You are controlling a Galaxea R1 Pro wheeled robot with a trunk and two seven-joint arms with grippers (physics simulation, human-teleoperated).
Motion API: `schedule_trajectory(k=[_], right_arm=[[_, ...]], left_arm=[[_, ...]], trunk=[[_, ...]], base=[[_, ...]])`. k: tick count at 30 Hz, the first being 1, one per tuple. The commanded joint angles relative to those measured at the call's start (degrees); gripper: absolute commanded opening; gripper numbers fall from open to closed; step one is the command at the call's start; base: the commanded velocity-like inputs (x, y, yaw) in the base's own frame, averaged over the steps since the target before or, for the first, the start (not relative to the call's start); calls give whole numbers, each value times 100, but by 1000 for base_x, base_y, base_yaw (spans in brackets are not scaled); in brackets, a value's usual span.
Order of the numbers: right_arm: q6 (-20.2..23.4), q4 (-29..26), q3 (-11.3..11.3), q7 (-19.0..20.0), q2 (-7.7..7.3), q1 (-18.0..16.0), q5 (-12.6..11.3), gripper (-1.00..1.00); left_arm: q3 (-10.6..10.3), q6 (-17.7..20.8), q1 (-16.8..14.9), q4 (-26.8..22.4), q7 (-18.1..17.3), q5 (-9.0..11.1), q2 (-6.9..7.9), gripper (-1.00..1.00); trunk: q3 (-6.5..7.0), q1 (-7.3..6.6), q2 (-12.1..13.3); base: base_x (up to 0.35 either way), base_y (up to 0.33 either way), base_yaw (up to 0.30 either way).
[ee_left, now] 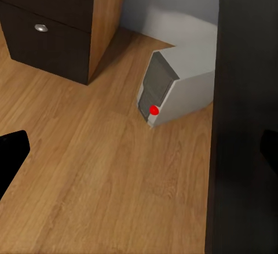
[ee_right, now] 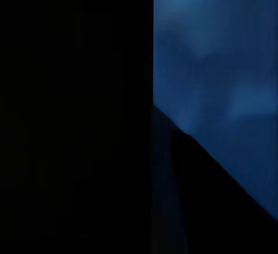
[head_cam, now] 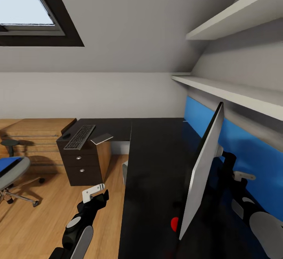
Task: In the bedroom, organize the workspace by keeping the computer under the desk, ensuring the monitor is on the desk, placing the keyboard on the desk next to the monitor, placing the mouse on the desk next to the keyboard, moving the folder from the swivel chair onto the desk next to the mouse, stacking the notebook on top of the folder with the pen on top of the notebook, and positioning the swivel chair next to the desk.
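Note:
The black desk (head_cam: 153,160) runs ahead of me. On it the monitor (head_cam: 202,168) stands edge-on, with a red dot near its lower corner. At the desk's far left end lie the keyboard (head_cam: 79,137), the mouse (head_cam: 66,136) and the grey notebook (head_cam: 102,138). The computer (ee_left: 174,89) stands on the floor at the desk's edge, partly under the top. The swivel chair (head_cam: 15,176) is at the left with the blue folder (head_cam: 7,163) on its seat. My left gripper (head_cam: 94,193) hangs open and empty beside the desk. My right gripper (head_cam: 243,175) is behind the monitor, its jaws hidden.
A dark drawer unit (head_cam: 80,166) with silver knobs sits under the keyboard end. A light wooden chest (head_cam: 37,133) stands against the far wall. A blue wall panel (head_cam: 251,156) and white shelves (head_cam: 236,91) line the right wall. Wooden floor (ee_left: 87,167) lies between chair and desk.

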Motion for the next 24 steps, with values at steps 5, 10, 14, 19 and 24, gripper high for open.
schedule_trajectory(k=[5, 10, 14, 19, 24], right_arm=[[-21, 2, 24, 49, 0, -7, 16, -100], [-21, 2, 24, 49, 0, -7, 16, -100], [-21, 2, 24, 49, 0, -7, 16, -100], [-21, 2, 24, 49, 0, -7, 16, -100], [-21, 2, 24, 49, 0, -7, 16, -100]], left_arm=[[-7, 13, -5, -9, 47, 49, 1, 100], [-7, 11, -5, -9, 47, 49, 1, 100], [-7, 12, -5, -8, 47, 49, 1, 100], [-7, 13, -5, -8, 47, 49, 1, 100], [-7, 13, -5, -7, 47, 49, 1, 100]], trunk=[[-7, 0, -5], [-7, 0, -5], [-7, 0, -5], [-7, 0, -5], [-7, 0, -5]], base=[[0, -3, 0], [25, -95, 0], [28, -65, 0], [3, -8, 0], [46, -1, 0]])
